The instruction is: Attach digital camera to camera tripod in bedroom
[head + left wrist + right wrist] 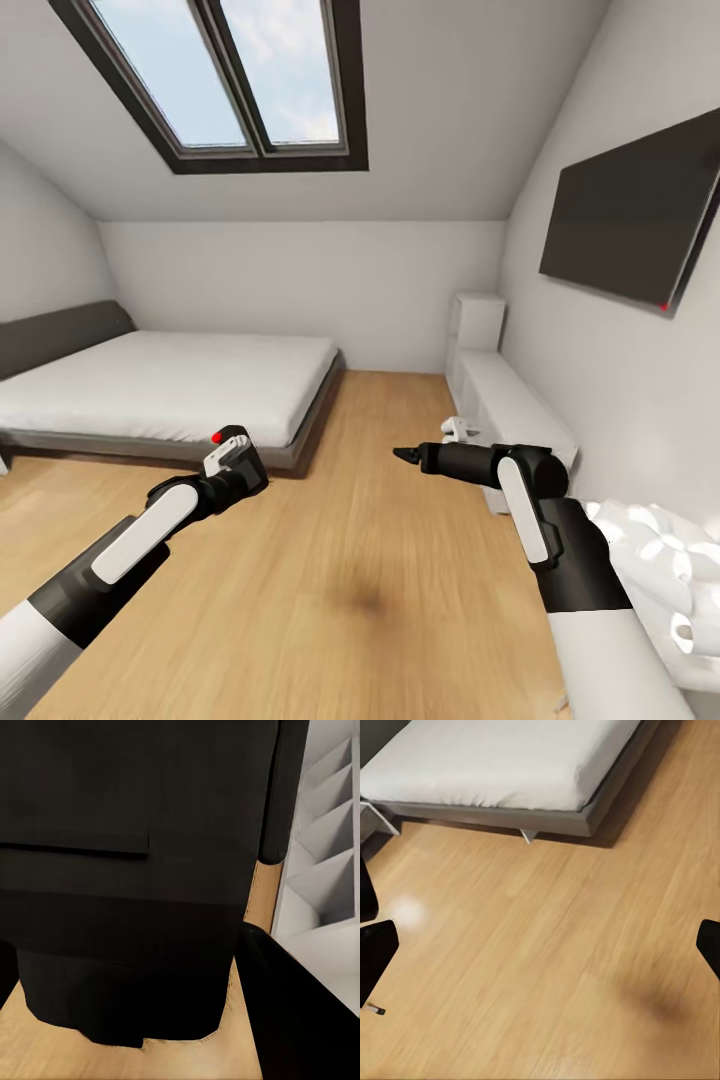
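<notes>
Facing the bed [170,385], I see it at the far left of the bedroom under the skylight [225,75], on the wood floor [350,560]. My left jaws [238,462] hang just in front of the bed's foot corner, clamped on the camera [232,455]; its red button [217,437] shows on top, and in the left wrist view its black body [127,870] sits close between my fingers [300,1012]. Right of the bed, over bare floor, my right jaws [405,455] point toward it and stand wide, holding nothing, one fingertip [375,952] at each edge of the right wrist view. Beyond them a white cabinet [510,400] lines the right wall under a dark screen [635,225].
</notes>
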Available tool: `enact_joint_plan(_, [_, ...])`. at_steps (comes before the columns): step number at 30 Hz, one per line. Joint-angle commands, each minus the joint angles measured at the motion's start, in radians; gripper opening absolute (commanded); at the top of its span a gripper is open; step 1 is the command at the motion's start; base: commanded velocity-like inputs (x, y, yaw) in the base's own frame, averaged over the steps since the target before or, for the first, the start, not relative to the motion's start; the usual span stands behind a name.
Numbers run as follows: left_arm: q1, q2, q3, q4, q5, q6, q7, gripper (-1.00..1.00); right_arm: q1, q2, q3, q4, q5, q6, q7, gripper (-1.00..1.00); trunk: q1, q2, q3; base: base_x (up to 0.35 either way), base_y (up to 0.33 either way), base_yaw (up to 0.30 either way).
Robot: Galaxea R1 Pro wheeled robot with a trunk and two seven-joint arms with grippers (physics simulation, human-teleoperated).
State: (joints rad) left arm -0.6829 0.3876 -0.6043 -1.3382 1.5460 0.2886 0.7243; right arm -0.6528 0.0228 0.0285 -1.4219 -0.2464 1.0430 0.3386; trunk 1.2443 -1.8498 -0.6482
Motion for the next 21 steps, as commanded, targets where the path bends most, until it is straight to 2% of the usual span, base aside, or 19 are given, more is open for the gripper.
enact_joint_plan(1, [-0.001,0.001,-0.002,-0.001,0.002,0.003,0.003,-1.0,-0.001,0.0,-0.001,0.0,0.004,0.004,0.005,1.0,-0.004,0.007,0.002,0.0,0.0,0.276])
enact_joint_plan(13, [-0.001,0.005,-0.002,0.001,0.005,0.003,0.004,-1.0,-0.001,0.001,0.002,0.012,0.005,0.004,-0.004,1.0,-0.05,0.091,0.04,0.0,0.0,0.29])
enact_joint_plan(17, [-0.001,0.005,-0.002,0.007,0.005,0.003,0.003,-1.0,-0.001,0.0,0.005,0.012,0.019,0.004,-0.008,1.0,-0.065,0.119,0.052,0.0,0.0,0.3])
enact_joint_plan(21, [-0.001,0.004,-0.002,0.013,0.005,0.003,0.002,-1.0,-0.001,0.002,0.007,0.011,0.055,0.004,-0.007,1.0,-0.081,0.147,0.065,0.0,0.0,0.3])
